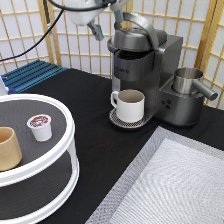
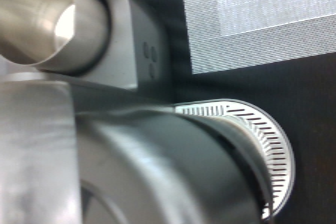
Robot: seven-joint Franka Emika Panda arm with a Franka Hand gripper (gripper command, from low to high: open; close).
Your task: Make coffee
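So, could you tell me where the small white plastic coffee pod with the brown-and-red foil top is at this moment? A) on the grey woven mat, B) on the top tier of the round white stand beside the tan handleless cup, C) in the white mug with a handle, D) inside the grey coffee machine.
B: the small white plastic coffee pod stands on the top tier of the round white stand, near the tan handleless cup, far from the gripper above the grey coffee machine.

white mug point(image 1: 130, 104); grey machine point(image 1: 150, 80)

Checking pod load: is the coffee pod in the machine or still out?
Out. The coffee pod stands upright on the round tray, apart from the coffee machine.
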